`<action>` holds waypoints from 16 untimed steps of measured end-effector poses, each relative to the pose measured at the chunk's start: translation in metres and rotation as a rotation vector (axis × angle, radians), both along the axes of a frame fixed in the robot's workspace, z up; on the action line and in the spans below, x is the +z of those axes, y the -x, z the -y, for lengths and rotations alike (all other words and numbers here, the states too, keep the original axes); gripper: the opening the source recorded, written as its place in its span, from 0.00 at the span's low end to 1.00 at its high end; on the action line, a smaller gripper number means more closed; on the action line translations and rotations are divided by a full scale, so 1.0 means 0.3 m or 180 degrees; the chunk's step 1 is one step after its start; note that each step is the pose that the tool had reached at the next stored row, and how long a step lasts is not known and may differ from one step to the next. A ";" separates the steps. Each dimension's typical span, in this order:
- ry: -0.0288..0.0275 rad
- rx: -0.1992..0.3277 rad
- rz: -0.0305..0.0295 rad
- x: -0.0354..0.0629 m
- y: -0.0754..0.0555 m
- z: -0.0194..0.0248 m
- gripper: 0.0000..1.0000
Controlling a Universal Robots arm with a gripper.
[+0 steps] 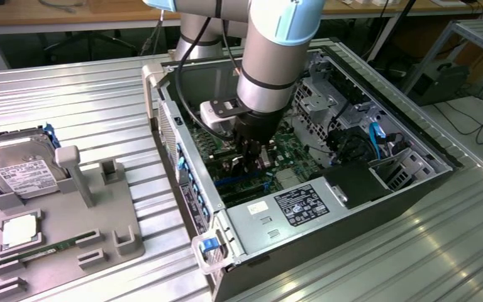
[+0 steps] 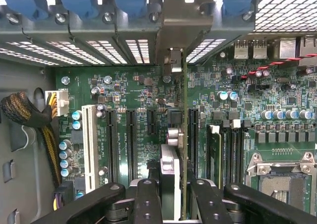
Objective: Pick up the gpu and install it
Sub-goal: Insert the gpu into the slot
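My gripper (image 1: 253, 162) reaches down inside the open computer case (image 1: 250, 251), over the green motherboard (image 1: 296, 157). In the wrist view the gpu (image 2: 177, 149) is seen edge-on, held upright between the two black fingers (image 2: 148, 199). Its silver bracket (image 2: 184, 16) lies against the case's rear slot wall. The card's lower edge stands just over a black expansion slot (image 2: 193, 135) on the motherboard (image 2: 138, 90); whether it is seated cannot be told. The gripper (image 2: 176, 187) is shut on the card.
On the exterior view's left a grey holder (image 1: 99, 214) carries a silver hard drive (image 1: 23, 170), a processor (image 1: 19, 229) and a green memory stick (image 1: 44, 248). Inside the case are a white slot (image 2: 90, 144), a braided cable bundle (image 2: 20, 110), memory slots (image 2: 228, 149) and the processor socket (image 2: 282, 177).
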State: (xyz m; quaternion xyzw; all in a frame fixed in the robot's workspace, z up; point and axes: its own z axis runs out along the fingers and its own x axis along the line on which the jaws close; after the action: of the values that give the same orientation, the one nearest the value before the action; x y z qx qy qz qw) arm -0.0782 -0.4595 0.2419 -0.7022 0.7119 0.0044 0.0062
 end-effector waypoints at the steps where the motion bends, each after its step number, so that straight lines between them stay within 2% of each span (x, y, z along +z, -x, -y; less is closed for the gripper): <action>1: 0.0000 -0.0001 0.0000 0.000 0.002 0.000 0.29; 16: 0.0000 0.0000 0.0000 0.000 0.012 0.000 0.29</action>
State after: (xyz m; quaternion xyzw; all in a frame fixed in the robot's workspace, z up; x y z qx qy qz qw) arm -0.0817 -0.4595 0.2417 -0.7022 0.7119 0.0044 0.0062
